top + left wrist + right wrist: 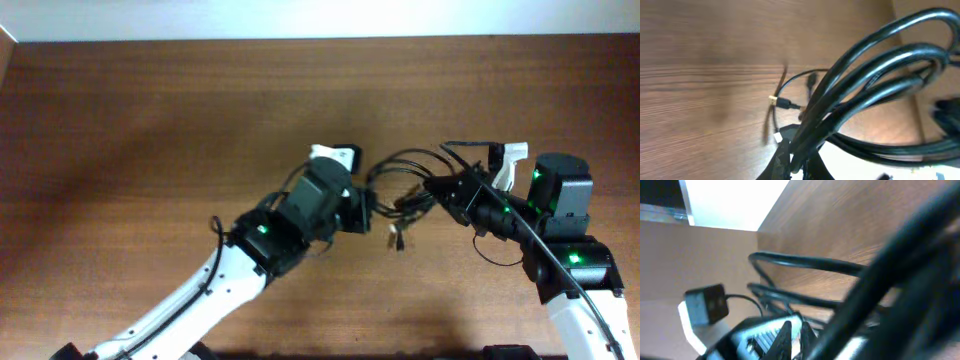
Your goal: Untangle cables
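From overhead, the looped thin black cables (405, 180) are too small to count. In the left wrist view they blur near the lens and run off the right edge; in the right wrist view blurred strands are cropped right and below.

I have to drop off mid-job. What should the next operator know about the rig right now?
Left gripper: shut on the cables, clamping several looped strands.
Right gripper: shut at the other side of the same bundle; whether it pinches a strand is unclear.
Cables: one tangled bundle between the two grippers over the table, with plug ends trailing loose.
Done: bundle grasped by the left.
Left to do: no strand is separated yet, so all of the untangling.
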